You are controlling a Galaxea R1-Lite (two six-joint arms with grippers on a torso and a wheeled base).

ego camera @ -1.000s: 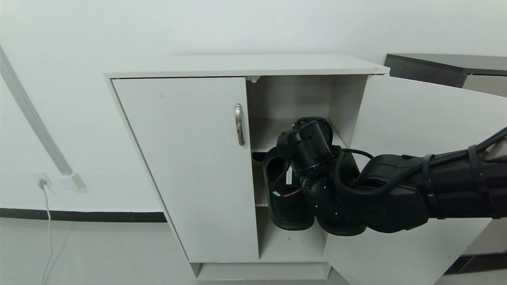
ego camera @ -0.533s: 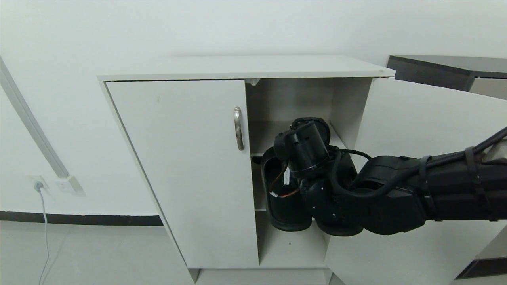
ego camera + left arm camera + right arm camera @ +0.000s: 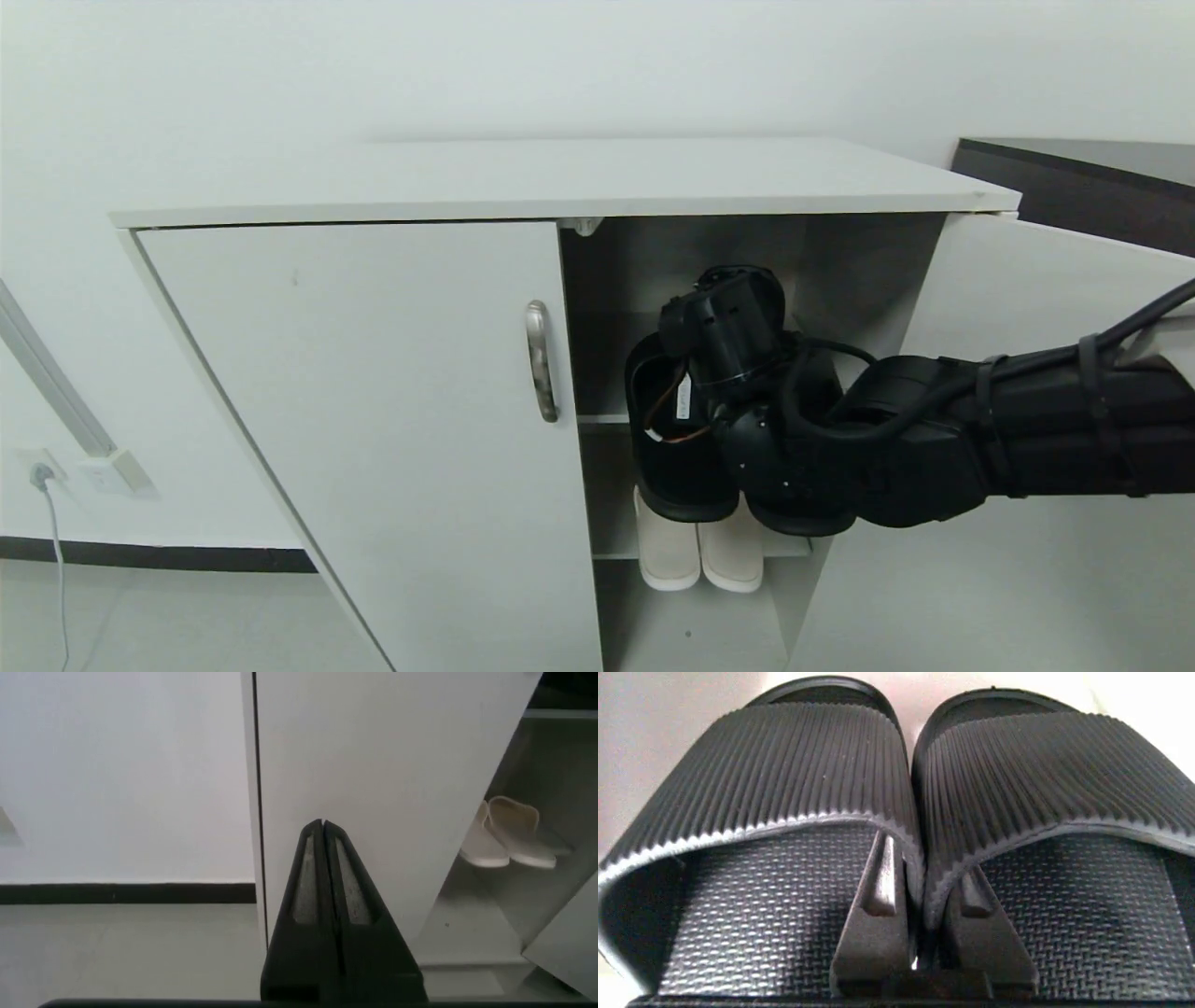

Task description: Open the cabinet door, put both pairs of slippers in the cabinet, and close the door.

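**Black slippers held at the open right half of the cabinet**

Right gripper (image 3: 924, 891): one finger (image 3: 881, 885) is seen inside each black slipper, and the two adjoining inner side walls are pinched between the fingers, so the pair is gripped as one. The ribbed straps are seen arching over the fingers.

In the head view the black slippers (image 3: 686, 481) are held side by side in the opening of the right compartment, in front of the upper shelf (image 3: 602, 419), with the heels lowest and nearest the front. Contact with that shelf cannot be determined.

The white slippers (image 3: 700, 555) are found directly below, side by side on the lower shelf, heels at its front edge.

Left gripper (image 3: 322, 833): its fingers are pressed together with nothing between them. It is pointed at the closed left door (image 3: 374, 775).

Cabinet (image 3: 560, 177): the left door is shut, its metal handle (image 3: 539, 373) at the inner edge. The right door (image 3: 1027, 280) is swung wide open, behind the right arm.
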